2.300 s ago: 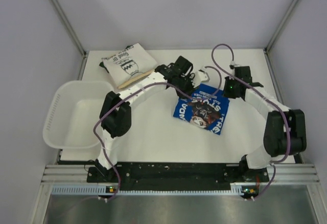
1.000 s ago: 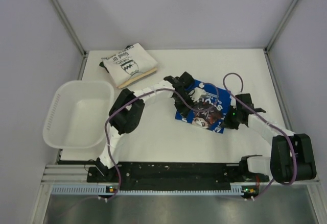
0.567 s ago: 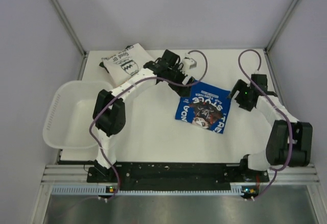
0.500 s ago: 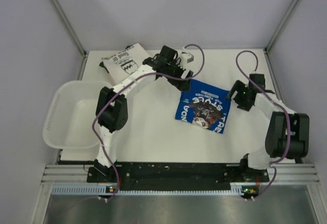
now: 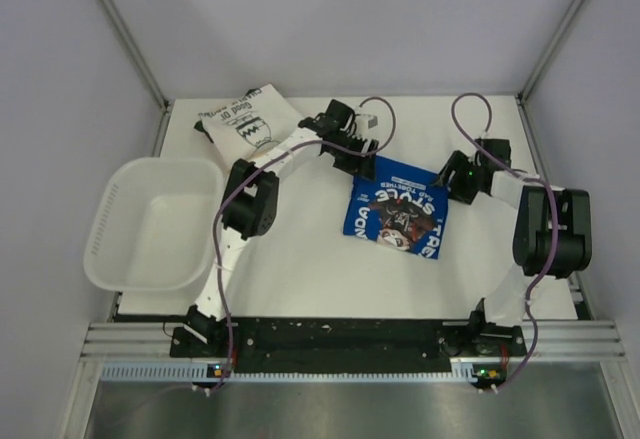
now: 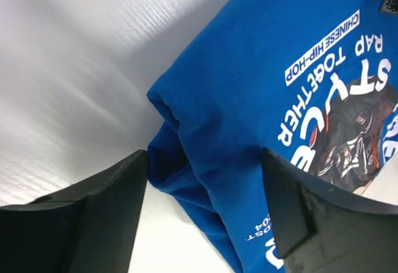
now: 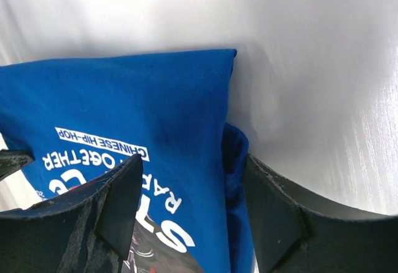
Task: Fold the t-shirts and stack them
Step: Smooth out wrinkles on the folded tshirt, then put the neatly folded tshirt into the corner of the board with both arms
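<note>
Near the middle of the bench, a little to the right, the royal blue t-shirt lies folded into a compact rectangle, print side up. Its white lettering and dark graphic show, and it sits at a slant to the bench edges. Both arms reach to its far edge. The left gripper is at the far left corner and the right gripper is at the far right corner. In the left wrist view the jaws stand wide apart and astride that corner. One dark jaw has its tip just beside the lower folded layer where it bulges out over the bench, and the other is over the printed face near the lettering. The cloth between them is loose and not pinched. In the right wrist view the jaws are likewise spread wide. The sharp top corner of the shirt and a small roll of the under layer lie in the gap between them. One jaw is over the blue cloth and the other is over bare bench just past the shirt's edge, so neither pair is clamped on anything. The white t-shirt lies folded at the far left corner of the bench with its black drawing and lettering up, well apart from the blue one. The white slotted basket sits at the left side, just nearer than the white t-shirt.
</note>
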Robot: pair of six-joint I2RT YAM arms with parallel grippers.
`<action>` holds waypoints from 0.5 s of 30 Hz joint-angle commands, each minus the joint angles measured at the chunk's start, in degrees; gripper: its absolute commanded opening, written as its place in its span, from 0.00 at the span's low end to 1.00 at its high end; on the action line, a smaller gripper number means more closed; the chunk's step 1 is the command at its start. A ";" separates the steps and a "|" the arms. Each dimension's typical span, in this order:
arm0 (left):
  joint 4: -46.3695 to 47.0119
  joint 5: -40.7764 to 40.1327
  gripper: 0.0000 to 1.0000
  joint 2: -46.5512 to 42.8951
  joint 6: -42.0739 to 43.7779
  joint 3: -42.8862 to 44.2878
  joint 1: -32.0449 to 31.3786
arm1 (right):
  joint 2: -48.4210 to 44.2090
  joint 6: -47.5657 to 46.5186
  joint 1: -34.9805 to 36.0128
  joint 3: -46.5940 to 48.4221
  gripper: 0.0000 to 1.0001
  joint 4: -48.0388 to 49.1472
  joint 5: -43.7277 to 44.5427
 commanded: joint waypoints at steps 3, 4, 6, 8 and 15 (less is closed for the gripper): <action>-0.91 7.32 0.56 2.71 -4.41 0.95 -0.04 | 0.28 -3.59 0.09 2.10 0.65 -6.56 0.10; -1.09 8.12 0.50 2.71 -4.41 0.95 -0.13 | -0.16 -4.39 0.09 2.62 0.66 -8.32 1.95; -1.26 8.47 0.27 2.27 -4.32 0.86 -0.04 | -1.21 -5.80 0.18 3.33 0.66 -11.49 6.07; -1.00 7.51 0.00 1.48 -4.23 0.42 0.04 | -2.18 -7.46 1.14 3.68 0.66 -13.69 10.29; 0.85 6.90 0.00 -2.47 -3.01 -1.25 -0.04 | 4.30 -9.49 5.45 4.03 0.53 -10.81 5.84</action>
